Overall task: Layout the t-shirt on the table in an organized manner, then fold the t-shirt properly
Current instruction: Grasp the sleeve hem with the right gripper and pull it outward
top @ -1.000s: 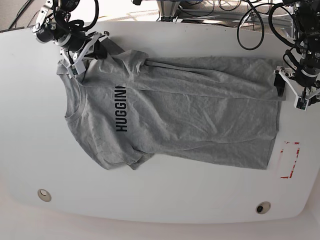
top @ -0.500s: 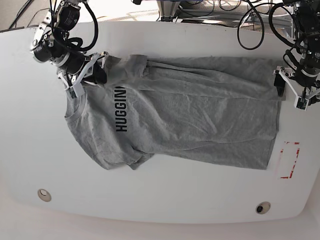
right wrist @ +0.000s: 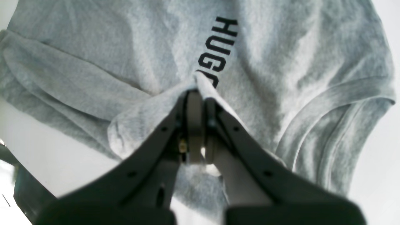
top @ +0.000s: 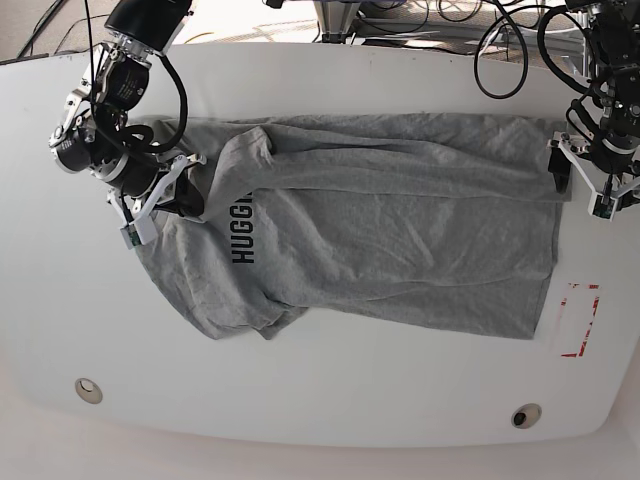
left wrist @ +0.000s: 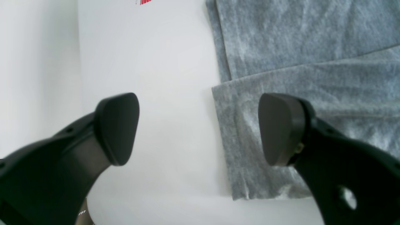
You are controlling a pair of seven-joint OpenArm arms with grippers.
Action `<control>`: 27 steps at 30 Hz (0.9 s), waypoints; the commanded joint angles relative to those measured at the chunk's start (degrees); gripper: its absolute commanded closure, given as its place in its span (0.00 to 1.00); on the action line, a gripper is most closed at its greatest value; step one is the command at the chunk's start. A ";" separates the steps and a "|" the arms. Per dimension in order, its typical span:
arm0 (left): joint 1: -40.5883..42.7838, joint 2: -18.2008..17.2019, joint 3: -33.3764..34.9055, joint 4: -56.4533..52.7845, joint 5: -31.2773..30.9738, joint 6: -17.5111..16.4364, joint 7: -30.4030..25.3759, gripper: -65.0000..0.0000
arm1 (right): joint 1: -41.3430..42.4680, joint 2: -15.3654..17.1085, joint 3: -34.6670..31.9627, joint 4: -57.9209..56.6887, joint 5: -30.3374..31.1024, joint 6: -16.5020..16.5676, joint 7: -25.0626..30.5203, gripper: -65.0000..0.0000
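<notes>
T-shirt (top: 380, 230) hem edge – bare table (top: 330, 400) beyond.

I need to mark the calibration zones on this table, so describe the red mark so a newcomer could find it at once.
Start from the white table and the grey t-shirt spread across it. Go to the shirt's hem end, below the open left gripper. The red dashed rectangle sits just past the hem corner, the only coloured mark on the tabletop; the two round grommets are plain.
</notes>
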 commanded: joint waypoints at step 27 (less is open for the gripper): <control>-0.22 -1.03 -0.38 1.04 0.16 0.36 -1.10 0.16 | 13.04 8.73 -2.22 -15.37 1.19 0.25 1.30 0.25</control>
